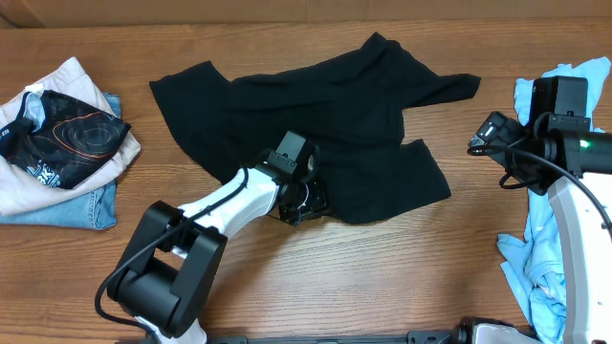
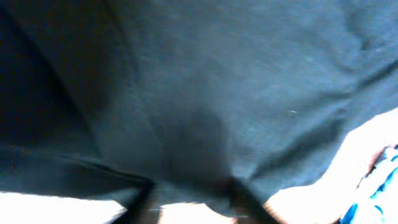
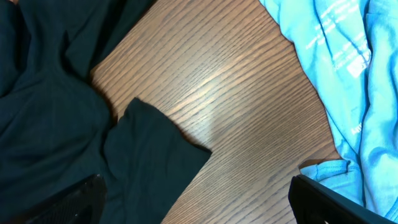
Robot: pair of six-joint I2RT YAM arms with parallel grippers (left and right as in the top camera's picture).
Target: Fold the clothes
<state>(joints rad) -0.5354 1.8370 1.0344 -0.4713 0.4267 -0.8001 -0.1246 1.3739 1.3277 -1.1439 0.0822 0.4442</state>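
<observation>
With the black T-shirt [image 1: 325,115] lying rumpled on the table [image 1: 382,277], the left pincer [image 1: 301,203] presses its near hem, grip indeterminate, and the right pincer [image 1: 481,137] gapes empty; the first fold probably requires securing that hem, then lifting.

wood table [image 1: 382,277]: black t-shirt [image 1: 325,105] centre, garment pile [image 1: 62,143] left, blue cloth [image 1: 526,268] right.

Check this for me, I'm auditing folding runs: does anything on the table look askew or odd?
The black T-shirt lies crumpled and skewed rather than flat, with folds running across it. The left gripper sits at its near hem. Nothing looks spilled or damaged.
</observation>
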